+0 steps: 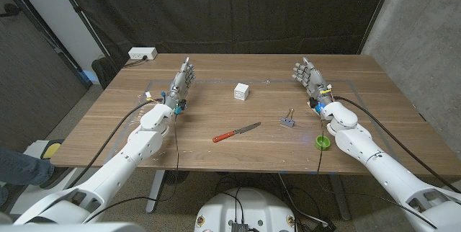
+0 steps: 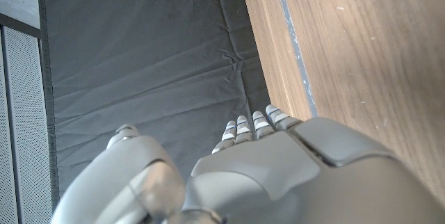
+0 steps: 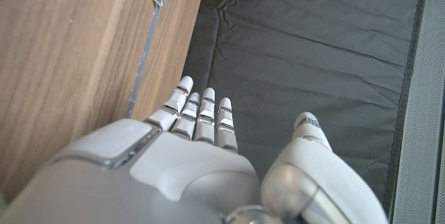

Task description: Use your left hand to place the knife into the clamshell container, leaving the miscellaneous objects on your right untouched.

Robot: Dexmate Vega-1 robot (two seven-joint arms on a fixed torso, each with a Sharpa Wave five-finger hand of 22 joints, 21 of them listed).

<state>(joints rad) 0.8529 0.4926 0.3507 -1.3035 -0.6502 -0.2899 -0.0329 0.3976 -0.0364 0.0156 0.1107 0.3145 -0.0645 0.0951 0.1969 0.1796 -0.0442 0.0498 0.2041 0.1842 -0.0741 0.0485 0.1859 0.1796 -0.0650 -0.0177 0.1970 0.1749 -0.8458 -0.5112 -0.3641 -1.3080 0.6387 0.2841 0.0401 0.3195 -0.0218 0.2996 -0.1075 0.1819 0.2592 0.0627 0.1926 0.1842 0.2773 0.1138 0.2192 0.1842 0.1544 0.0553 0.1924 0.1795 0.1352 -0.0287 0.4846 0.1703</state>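
My left hand stands over the far left part of the wooden table, fingers stretched out and pointing away from me, with nothing in it. From my left wrist I see the palm side of that hand, its fingertips close together and straight, reaching past the table's far edge toward the black curtain. My right hand mirrors it over the far right part of the table, fingers likewise extended, thumb apart, holding nothing. From my right wrist the palm side of this hand shows with the fingers straight and the thumb set off to one side, the same dark curtain beyond them.

The knife lies flat on the table near the middle, nearer to me than both hands and well apart from each. Its red handle points toward the near left, its blade toward the far right.

Farther from me than the knife, about midway between my hands, sits a small white cube. To the right of the knife's blade tip lies a binder clip. Nearer to me and further right, just beside my right forearm, rests a small green cap.

A white power strip sits at the table's far left corner.
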